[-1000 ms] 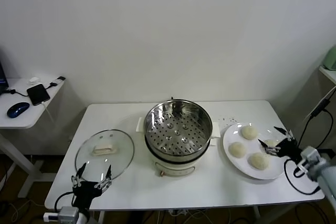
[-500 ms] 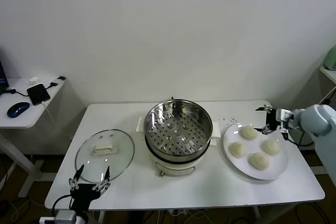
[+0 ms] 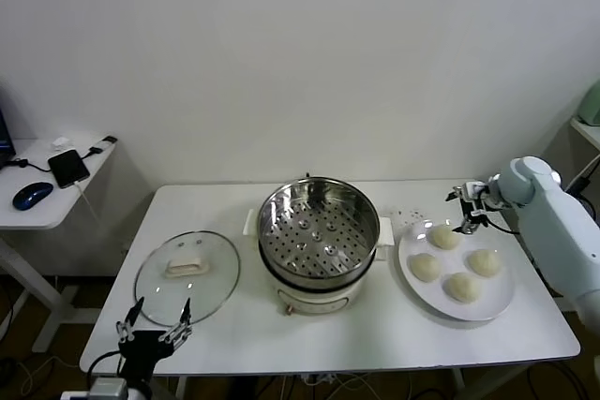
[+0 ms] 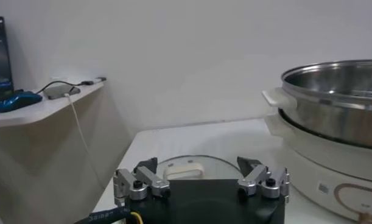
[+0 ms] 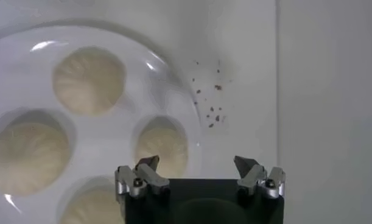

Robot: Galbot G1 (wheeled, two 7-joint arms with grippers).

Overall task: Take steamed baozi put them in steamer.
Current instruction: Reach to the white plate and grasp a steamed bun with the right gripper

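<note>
Several pale steamed baozi (image 3: 444, 236) lie on a white plate (image 3: 454, 261) at the table's right. The steamer (image 3: 317, 231), a shiny pot with a perforated tray and nothing on it, stands mid-table on its white base. My right gripper (image 3: 466, 209) hovers open over the plate's far edge, beside the farthest baozi. In the right wrist view, one baozi (image 5: 163, 146) sits just ahead of one fingertip of the open right gripper (image 5: 196, 163), which holds nothing. My left gripper (image 3: 150, 323) hangs open and empty at the table's front-left edge, just short of the lid.
A round glass lid (image 3: 187, 274) with a cream handle lies flat left of the steamer. Dark crumbs (image 5: 213, 103) dot the table beyond the plate. A side desk (image 3: 37, 208) with a phone and mouse stands further left. The steamer wall (image 4: 338, 97) rises close by in the left wrist view.
My right arm swung from the plate's front-right side around to its far edge and now points down over the farthest baozi. My left gripper shifted slightly toward the table's front edge.
</note>
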